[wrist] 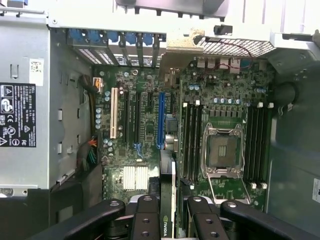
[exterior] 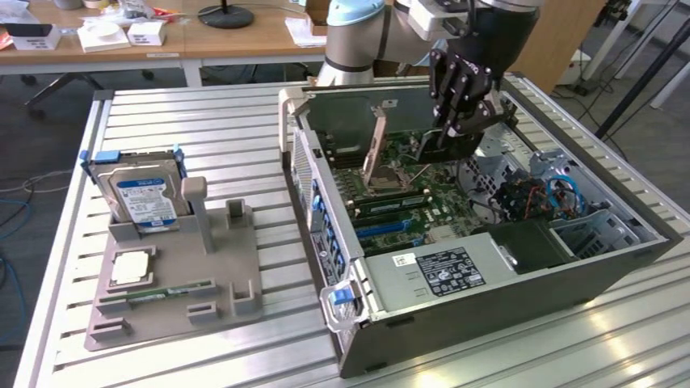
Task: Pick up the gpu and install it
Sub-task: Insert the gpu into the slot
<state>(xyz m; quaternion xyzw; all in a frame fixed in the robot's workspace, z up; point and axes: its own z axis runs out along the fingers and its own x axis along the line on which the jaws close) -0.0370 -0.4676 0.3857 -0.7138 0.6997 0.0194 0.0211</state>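
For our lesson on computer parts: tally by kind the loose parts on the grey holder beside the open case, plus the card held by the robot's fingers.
hard drive: 1
processor chip: 1
memory stick: 1
gpu, between the fingers: 1
Total: 4

Probable NVIDIA logo (wrist: 163, 232) on the gpu (wrist: 165, 219); power-supply label (wrist: 17, 115) print illegible.

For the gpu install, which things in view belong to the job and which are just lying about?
In the job: gripper, shut on the gpu; open computer case; its motherboard.
Lying about: hard drive, memory stick and processor chip on the grey holder beside the case.
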